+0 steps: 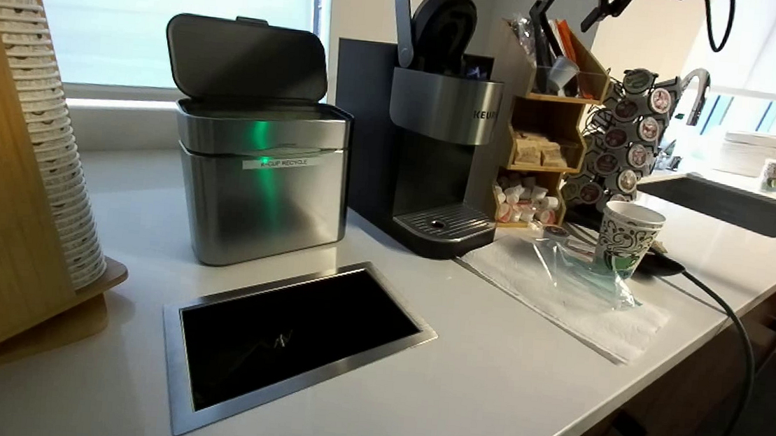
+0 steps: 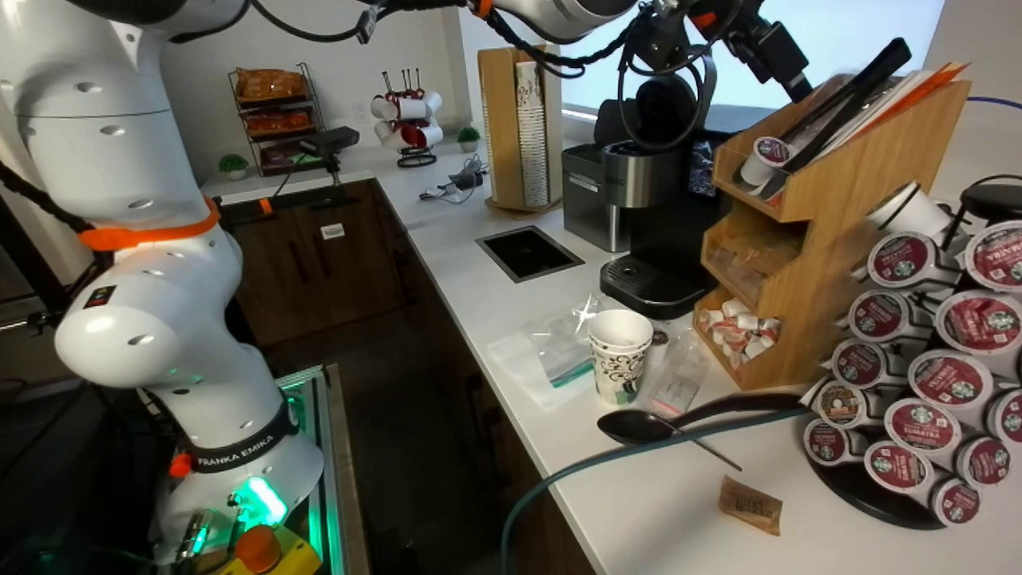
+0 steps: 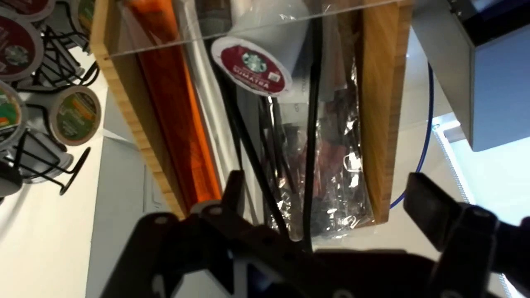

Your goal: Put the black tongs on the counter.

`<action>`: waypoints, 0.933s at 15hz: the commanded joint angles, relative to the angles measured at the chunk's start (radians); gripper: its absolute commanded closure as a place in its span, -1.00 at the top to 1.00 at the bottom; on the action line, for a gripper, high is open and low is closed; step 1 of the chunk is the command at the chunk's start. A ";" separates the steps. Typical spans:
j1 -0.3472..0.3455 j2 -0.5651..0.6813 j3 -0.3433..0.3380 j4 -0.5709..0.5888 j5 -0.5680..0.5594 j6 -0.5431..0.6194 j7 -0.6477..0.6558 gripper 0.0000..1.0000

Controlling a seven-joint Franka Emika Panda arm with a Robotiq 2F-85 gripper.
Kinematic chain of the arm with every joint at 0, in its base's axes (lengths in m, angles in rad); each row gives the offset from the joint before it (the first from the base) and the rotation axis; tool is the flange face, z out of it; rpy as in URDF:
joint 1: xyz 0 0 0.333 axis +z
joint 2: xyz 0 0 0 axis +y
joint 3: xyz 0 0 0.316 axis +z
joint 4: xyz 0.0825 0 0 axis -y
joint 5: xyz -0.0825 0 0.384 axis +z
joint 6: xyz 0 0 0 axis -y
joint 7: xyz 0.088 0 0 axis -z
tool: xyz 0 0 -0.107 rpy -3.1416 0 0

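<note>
The black tongs (image 2: 853, 101) stand tilted in the top compartment of the wooden organizer, among other packed items. In the wrist view the black tongs (image 3: 314, 124) show as two thin dark arms running down towards my gripper. Their lower ends are hidden behind the gripper body and a coffee pod. My gripper (image 3: 327, 186) is open, with fingertips wide apart and nothing clearly held. In both exterior views it hovers at the top of the organizer, close to the tongs; I cannot tell if it touches them. The off-white counter (image 1: 472, 380) runs below, with its steel-framed black cut-out (image 1: 382, 368).
The wooden organizer (image 2: 862, 263) stands between the coffee machine (image 1: 439, 110) and the pod rack (image 2: 902, 383). A steel bin (image 1: 263, 200) has its lid up. A paper cup (image 2: 619, 359), plastic bags, a dark ladle (image 2: 635, 427) and a green cable (image 2: 575, 471) lie near the counter's front.
</note>
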 commanded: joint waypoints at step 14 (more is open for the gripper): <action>0.039 0.153 -0.048 0.156 0.149 -0.034 -0.015 -0.17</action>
